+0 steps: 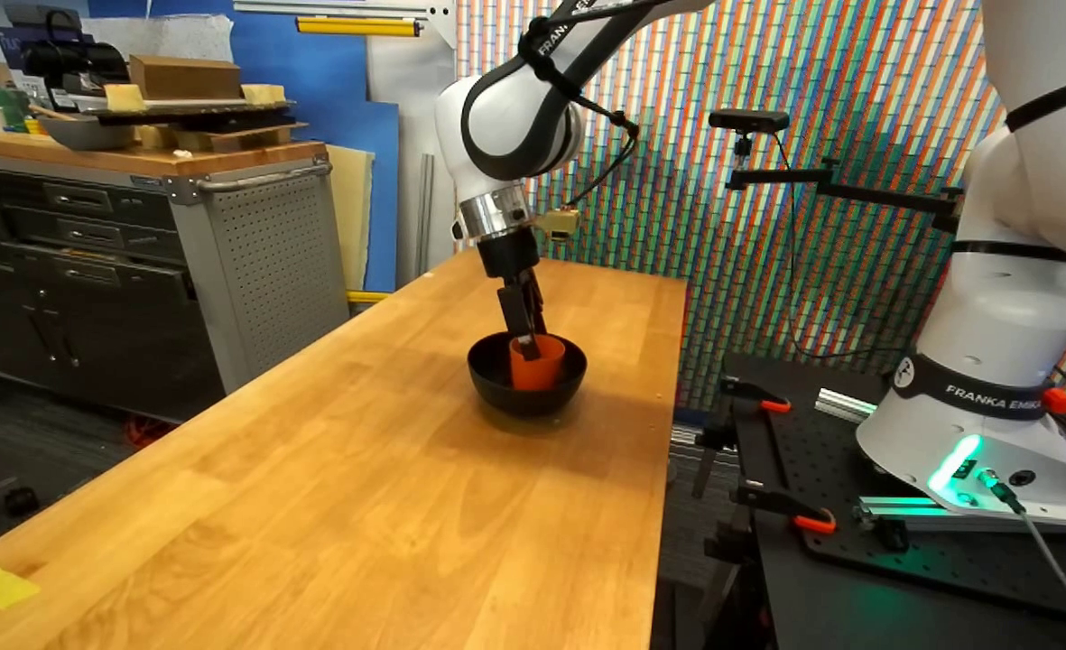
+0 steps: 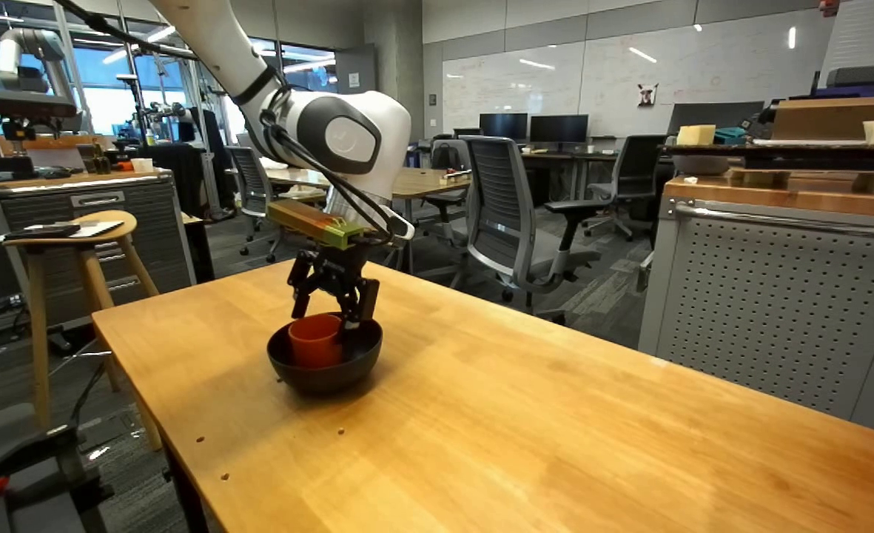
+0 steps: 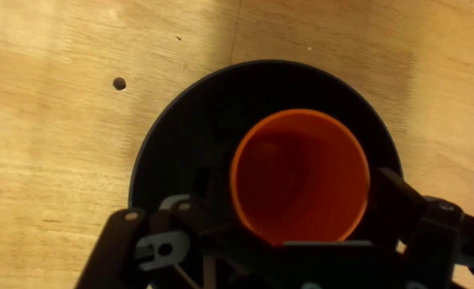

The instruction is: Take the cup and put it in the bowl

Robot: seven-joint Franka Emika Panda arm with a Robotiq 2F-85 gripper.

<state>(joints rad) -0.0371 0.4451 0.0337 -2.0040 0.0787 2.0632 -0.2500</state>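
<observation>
Orange cup (image 3: pixel 301 176): in the black bowl (image 3: pixel 180 132), mouth up, upright or close to it, off-centre toward the right of the wrist view.
Gripper (image 2: pixel 325 317): spread wider than the cup, one finger to each side; it looks to have hold of nothing. A dark gap parts the cup from the finger at the wrist view's left. The right-hand finger (image 3: pixel 401 196) there is so near the cup that I cannot tell touching from apart.
Cup from gripper: just below the palm, between the fingertips, its long axis running roughly the way the fingers point.
Way out: the placing looks done, with backing off left to do. Up along that axis seems safest; a sideways drift could catch the nearer finger and tip the cup.
Black bowl: upright on the wooden table (image 1: pixel 388 469), holding the cup; its wall hides the cup's foot, so whether that sits flat cannot be told.
Inside the cup: only its own orange wall and floor show.
Grey bowl (image 1: pixel 90 135): on the workbench (image 1: pixel 271 253); its contents cannot be made out.
</observation>
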